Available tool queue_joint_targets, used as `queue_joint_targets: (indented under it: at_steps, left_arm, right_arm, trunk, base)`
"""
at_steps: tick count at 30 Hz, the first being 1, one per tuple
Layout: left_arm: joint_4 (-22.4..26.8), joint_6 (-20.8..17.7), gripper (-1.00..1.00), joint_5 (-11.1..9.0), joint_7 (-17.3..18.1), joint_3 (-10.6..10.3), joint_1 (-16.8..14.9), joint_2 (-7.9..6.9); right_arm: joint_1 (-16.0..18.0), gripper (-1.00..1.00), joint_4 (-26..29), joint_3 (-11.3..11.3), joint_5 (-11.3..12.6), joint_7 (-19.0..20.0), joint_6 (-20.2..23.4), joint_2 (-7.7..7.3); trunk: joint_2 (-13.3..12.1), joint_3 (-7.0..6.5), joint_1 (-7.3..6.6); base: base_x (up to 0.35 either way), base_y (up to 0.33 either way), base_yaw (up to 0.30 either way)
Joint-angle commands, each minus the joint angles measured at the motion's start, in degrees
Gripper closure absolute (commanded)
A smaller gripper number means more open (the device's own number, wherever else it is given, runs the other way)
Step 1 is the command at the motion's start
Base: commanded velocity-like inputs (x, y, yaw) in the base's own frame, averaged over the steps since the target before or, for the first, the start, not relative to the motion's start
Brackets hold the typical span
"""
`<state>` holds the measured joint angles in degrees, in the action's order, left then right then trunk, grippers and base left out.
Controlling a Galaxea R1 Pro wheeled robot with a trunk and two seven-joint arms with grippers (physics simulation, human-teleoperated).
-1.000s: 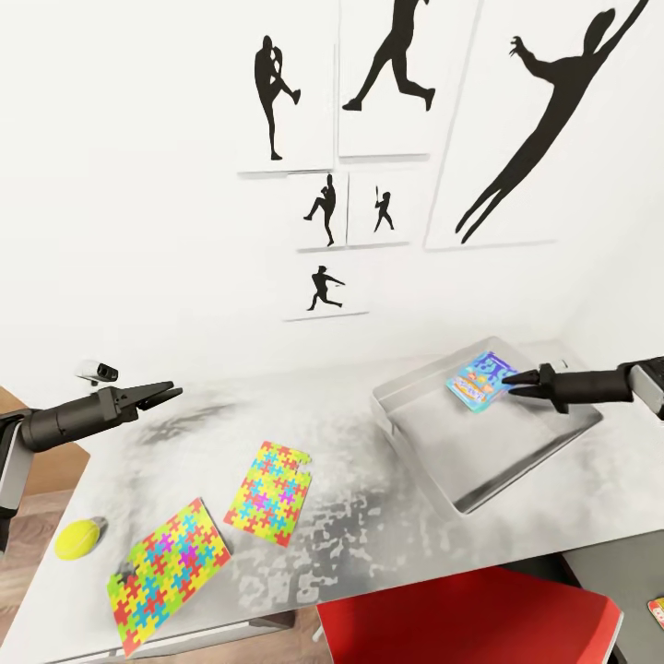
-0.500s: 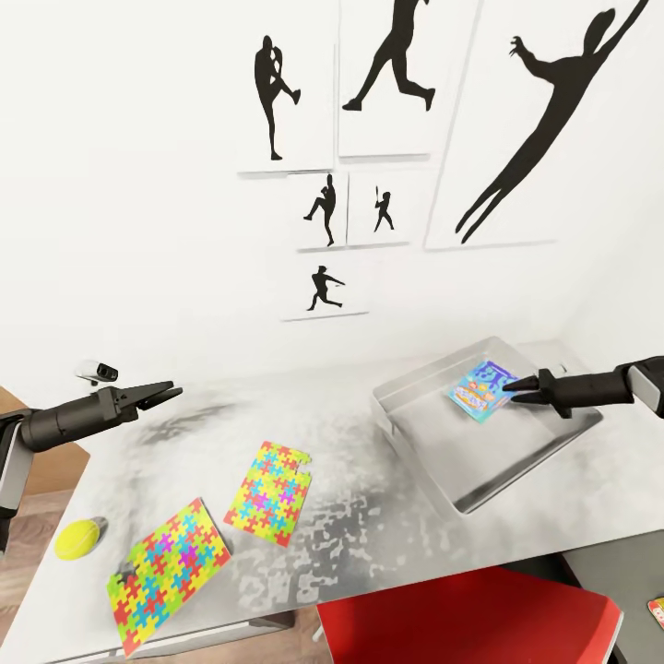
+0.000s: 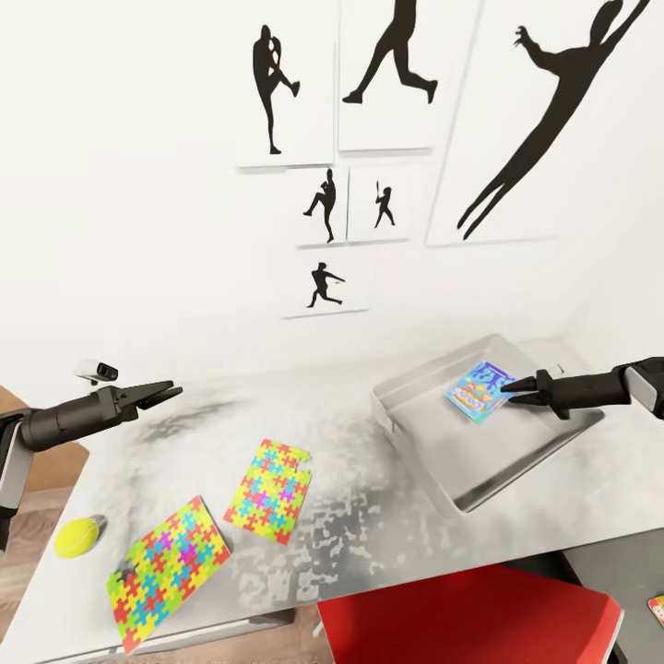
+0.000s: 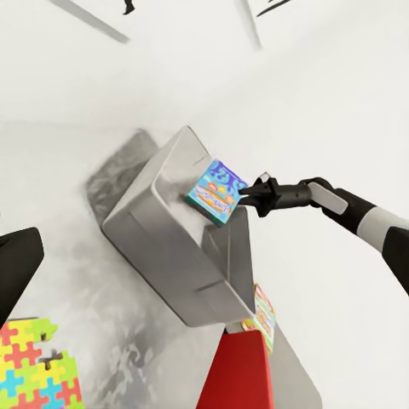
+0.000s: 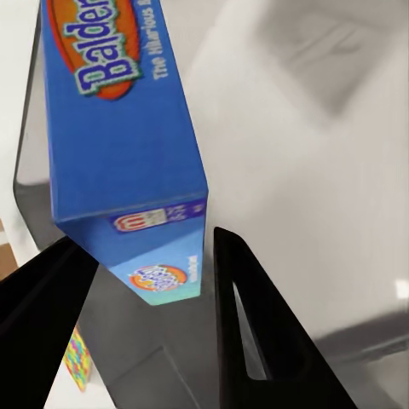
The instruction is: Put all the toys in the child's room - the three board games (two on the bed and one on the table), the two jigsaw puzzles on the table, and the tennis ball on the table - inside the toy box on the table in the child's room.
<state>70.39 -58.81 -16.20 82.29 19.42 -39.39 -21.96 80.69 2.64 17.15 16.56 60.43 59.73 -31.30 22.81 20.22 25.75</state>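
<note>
A glossy pale table (image 3: 369,516) holds a shallow grey metal toy box (image 3: 516,461), two notched bright puzzles (image 3: 269,478) and a fuzzy ball (image 3: 77,537). Over the box, the right gripper (image 3: 513,393) pinches a blue game box (image 3: 480,389) by its edge. The left gripper (image 3: 162,391) hovers empty, jaws wide open.

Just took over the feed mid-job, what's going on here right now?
The right gripper holds a blue, multicoloured board game box by its edge above the shallow grey toy box tray on the pale grey table. The game is not yet released. The left gripper hovers empty over the table's far left. Two bright jigsaw puzzle sheets and the yellow-green tennis ball lie outside the tray.
</note>
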Motion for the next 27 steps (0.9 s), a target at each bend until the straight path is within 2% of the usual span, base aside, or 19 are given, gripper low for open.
queue_joint_targets:
  at_steps: [1,15,27]
  left_arm:
    - [0.0,-0.6,-1.00,-0.1,0.1,0.0,-0.1,-0.02]
    - [0.0,-0.6,-1.00,-0.1,0.1,0.0,-0.2,-0.06]
    - [0.0,-0.6,-1.00,-0.1,0.1,0.0,-0.2,-0.09]
  right_arm:
    - [0.1,1.00,0.0,0.4,0.4,0.2,0.3,0.02]
    - [2.6,1.00,-1.6,0.7,0.2,0.2,0.3,0.27]
    - [2.8,1.00,-1.7,0.8,0.2,0.2,0.3,0.24]
  trunk:
    - [0.1,0.19,0.03]
    - [0.1,1.50,0.03]
    - [0.1,2.62,0.03]
  base:
    - [0.000,0.000,0.000]
    - [0.000,0.000,0.000]
    - [0.000,0.000,0.000]
